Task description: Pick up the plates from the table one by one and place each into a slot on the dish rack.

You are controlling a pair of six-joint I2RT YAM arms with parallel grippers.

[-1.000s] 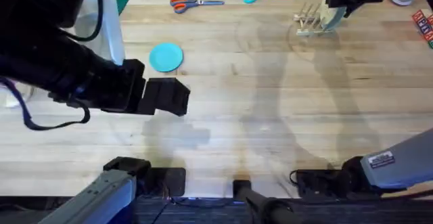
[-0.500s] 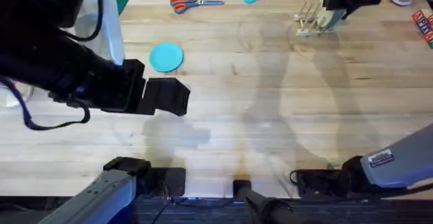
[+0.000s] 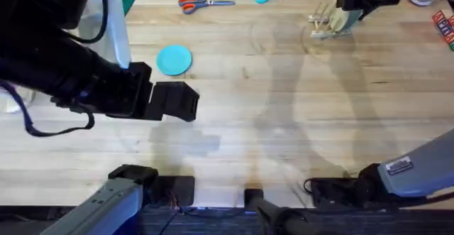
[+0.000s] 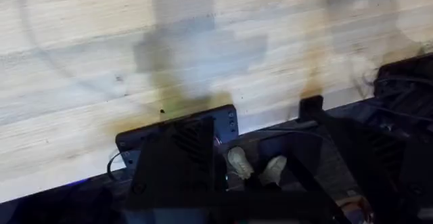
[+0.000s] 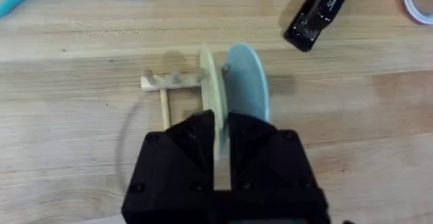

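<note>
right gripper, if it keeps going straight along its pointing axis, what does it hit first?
Most likely the pale yellow plate between the right gripper fingers, standing on edge in the dish rack beside a grey-blue plate. Below that, the rack base, then the table. Depth unclear.

the turquoise plate (image 3: 174,59) lies flat on the worktop (image 3: 284,107) toward ten o'clock. the pale yellow plate (image 5: 209,95) stands on edge in the dish rack (image 5: 177,92) toward one o'clock, between upright pegs.
</note>
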